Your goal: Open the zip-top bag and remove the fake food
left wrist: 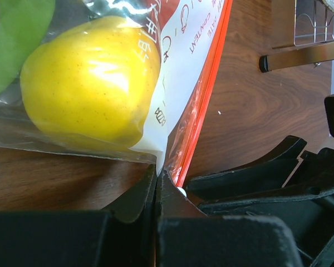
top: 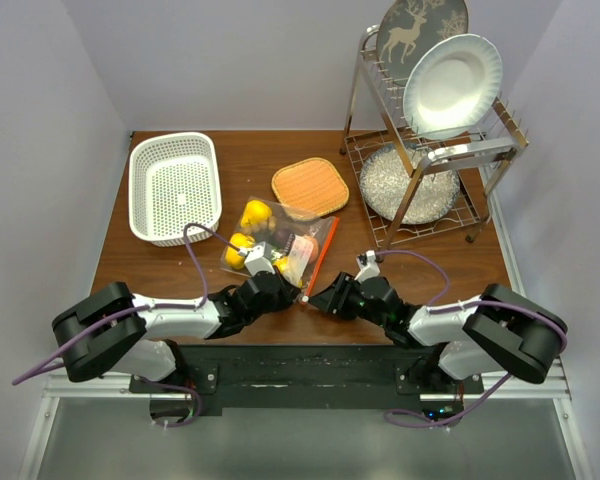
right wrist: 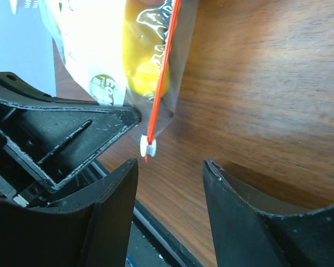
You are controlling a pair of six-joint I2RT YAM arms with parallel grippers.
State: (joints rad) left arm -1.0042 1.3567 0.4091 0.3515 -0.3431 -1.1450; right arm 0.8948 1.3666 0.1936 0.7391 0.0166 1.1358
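The zip-top bag (top: 280, 243) lies on the table in front of both arms, with its orange-red zipper strip (top: 322, 257) along the right side. Through the plastic show pieces of the fake food: yellow fruits (top: 255, 213), a big yellow one (left wrist: 92, 83) and a green piece (left wrist: 16, 39). My left gripper (left wrist: 157, 171) is shut on the bag's near corner, right beside the zipper strip (left wrist: 206, 94). My right gripper (right wrist: 171, 167) stands open just short of the strip's near end. The white slider (right wrist: 148, 146) sits ahead of its left fingertip (right wrist: 128, 169), untouched.
A white perforated basket (top: 175, 187) stands at the back left. The square orange mat (top: 310, 186) lies behind the bag. A metal dish rack (top: 380, 225) with a white plate (top: 452, 85) and a deer plate (top: 420, 25) fills the back right.
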